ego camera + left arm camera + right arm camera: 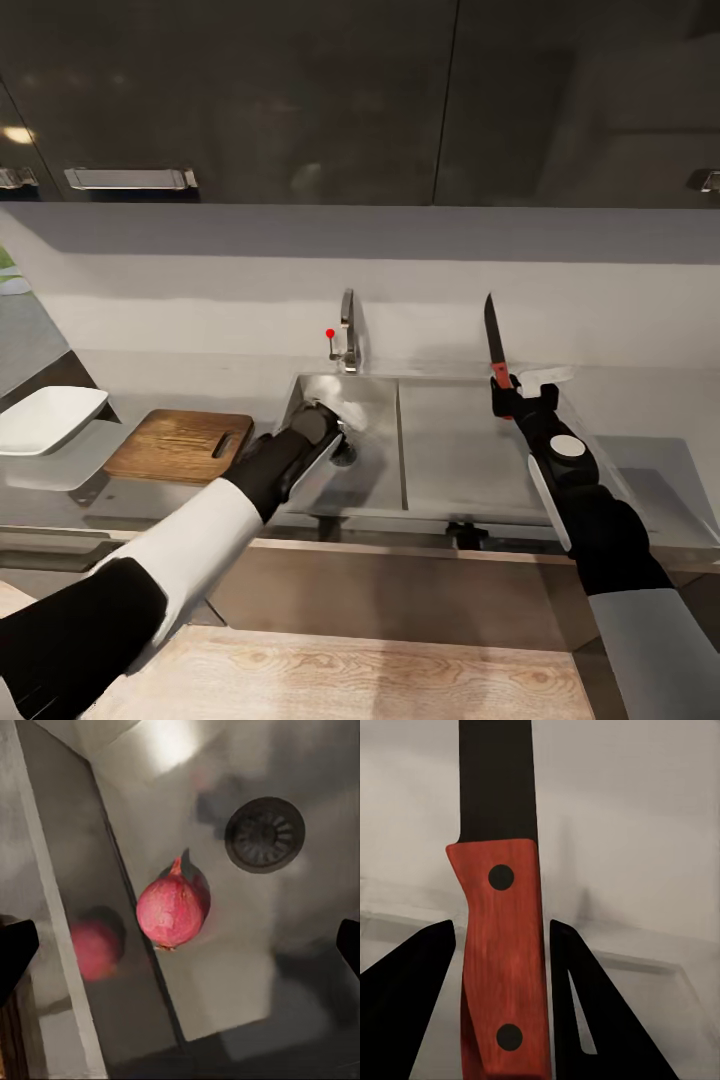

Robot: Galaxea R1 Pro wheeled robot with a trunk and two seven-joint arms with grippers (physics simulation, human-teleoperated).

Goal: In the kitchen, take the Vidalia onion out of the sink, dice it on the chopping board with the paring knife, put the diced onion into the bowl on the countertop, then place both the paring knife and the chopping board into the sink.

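The Vidalia onion (172, 911), reddish with a short stem tip, lies on the floor of the sink (378, 405) close to the basin wall, which mirrors it. The round drain (265, 834) is a little way off. My left gripper (325, 425) is above the basin's rim, high over the onion, open, its dark fingertips (13, 954) wide on either side without touching it. My right gripper (507, 392) hovers over the drainer (465, 450), shut on the red handle of the paring knife (502, 960), whose dark blade (493, 338) points up. The chopping board (180, 445) lies left of the sink, with the white bowl (45, 418) further left.
A chrome tap (347, 335) with a red knob (330, 333) stands behind the basin. The grey countertop (650, 460) runs on to the right of the drainer. Dark wall cabinets (300, 100) hang overhead. A light wooden surface (380, 675) lies below the counter's front edge.
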